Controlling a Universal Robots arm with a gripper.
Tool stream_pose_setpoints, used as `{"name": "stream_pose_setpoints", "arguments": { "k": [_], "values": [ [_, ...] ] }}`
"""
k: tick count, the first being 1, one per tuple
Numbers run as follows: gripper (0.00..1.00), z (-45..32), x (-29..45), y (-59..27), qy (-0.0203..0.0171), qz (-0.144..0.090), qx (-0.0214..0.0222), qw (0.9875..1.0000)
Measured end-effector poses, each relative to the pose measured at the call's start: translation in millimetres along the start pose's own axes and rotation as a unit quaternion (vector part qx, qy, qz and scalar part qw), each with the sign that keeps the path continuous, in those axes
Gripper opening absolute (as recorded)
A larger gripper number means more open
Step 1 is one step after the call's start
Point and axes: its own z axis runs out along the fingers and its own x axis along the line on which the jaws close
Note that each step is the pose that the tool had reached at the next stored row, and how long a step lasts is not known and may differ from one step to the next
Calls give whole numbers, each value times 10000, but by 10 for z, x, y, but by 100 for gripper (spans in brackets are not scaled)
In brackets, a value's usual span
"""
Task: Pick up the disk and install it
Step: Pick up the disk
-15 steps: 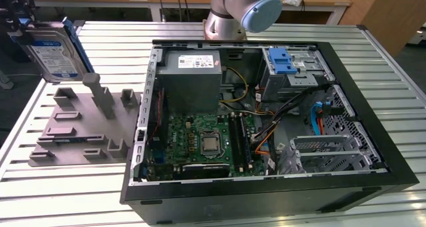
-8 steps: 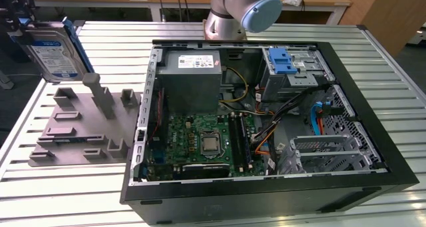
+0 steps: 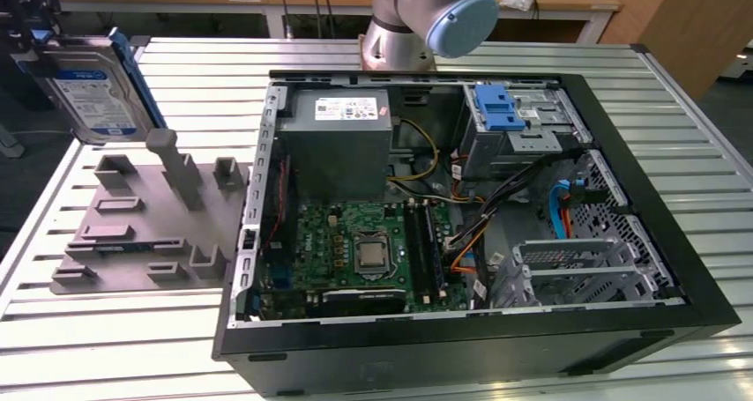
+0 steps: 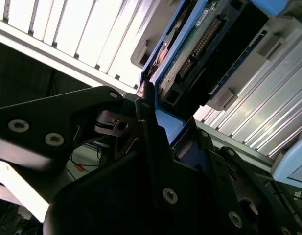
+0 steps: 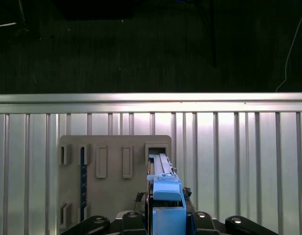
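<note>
The hand (image 5: 165,219) is clamped on one disk (image 3: 94,88), holding it upright above one grey slotted rack (image 3: 141,229) on the table (image 3: 118,330). One open computer case (image 3: 665,242) sits well apart from the hand.

**Exterior view:** off-arm and raised, angled down over the open computer case (image 3: 471,352) and slatted table (image 3: 106,348). It stands at middle distance and takes in the whole workspace.

**First wrist view:** well above the table, facing down on the slats and the grey fixture plate (image 5: 111,196), with the disk (image 5: 163,181) edge-on close to the lens.

**Second wrist view:** very near and tilted, facing the disk's connector end, with slats behind.

**Shared:** disk in all three views; fixture plate and table in the exterior and first wrist views.
</note>
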Motion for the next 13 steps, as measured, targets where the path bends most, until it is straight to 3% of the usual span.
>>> {"name": "stream_pose_setpoints", "arguments": {
  "k": [13],
  "values": [
    [36, -26, 0, 1, 0, 0, 0, 10000]
  ]
}}
